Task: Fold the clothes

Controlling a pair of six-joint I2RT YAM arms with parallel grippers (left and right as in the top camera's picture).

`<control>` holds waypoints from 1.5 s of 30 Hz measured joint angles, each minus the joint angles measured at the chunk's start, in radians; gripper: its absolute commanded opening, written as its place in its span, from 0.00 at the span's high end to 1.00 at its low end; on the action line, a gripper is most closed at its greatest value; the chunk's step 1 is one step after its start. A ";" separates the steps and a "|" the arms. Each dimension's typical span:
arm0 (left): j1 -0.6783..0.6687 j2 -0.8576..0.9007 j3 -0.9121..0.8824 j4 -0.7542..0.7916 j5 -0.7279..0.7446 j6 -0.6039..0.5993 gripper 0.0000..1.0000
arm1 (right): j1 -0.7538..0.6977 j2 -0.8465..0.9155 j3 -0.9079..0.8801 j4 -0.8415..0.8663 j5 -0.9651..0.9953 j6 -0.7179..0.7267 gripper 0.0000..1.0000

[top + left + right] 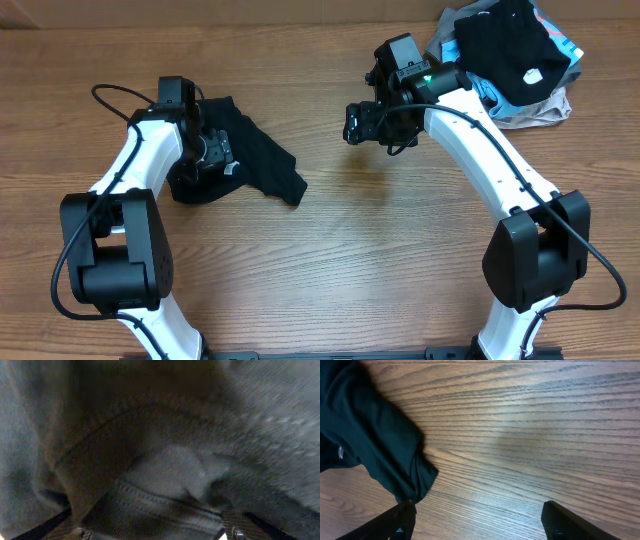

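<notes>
A crumpled black garment [262, 163] lies on the wooden table at the left. My left gripper [213, 155] is down in its upper left part. In the left wrist view the dark cloth [165, 470] fills the frame, and a stitched fold lies between the spread fingers [150, 530]. My right gripper [353, 124] is open and empty above bare wood to the right of the garment. The right wrist view shows the garment's corner [380, 445] by the left finger, with open jaws [475, 520] over the table.
A pile of other clothes [510, 60], black on top with blue and grey beneath, sits at the back right corner. Bare wooden table [340, 260] spreads across the middle and front.
</notes>
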 measured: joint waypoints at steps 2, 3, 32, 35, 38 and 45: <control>0.000 0.000 0.000 0.015 0.011 0.000 0.18 | 0.000 0.000 0.000 0.002 0.000 0.000 0.15; 0.000 0.000 0.000 0.022 0.016 -0.001 0.18 | 0.000 0.000 0.000 0.002 0.000 0.000 0.15; 0.014 0.000 0.260 -0.126 0.032 0.056 0.96 | 0.000 0.000 0.000 0.017 0.000 0.000 0.15; 0.040 0.000 0.293 -0.188 0.021 0.082 0.96 | 0.000 0.000 0.000 0.017 0.000 -0.001 0.15; 0.079 0.000 0.318 -0.242 0.017 0.111 0.96 | 0.000 0.000 0.000 0.018 0.000 0.000 0.15; 0.130 0.000 0.302 -0.236 0.070 0.179 0.46 | 0.000 0.000 0.000 0.032 0.000 0.000 0.15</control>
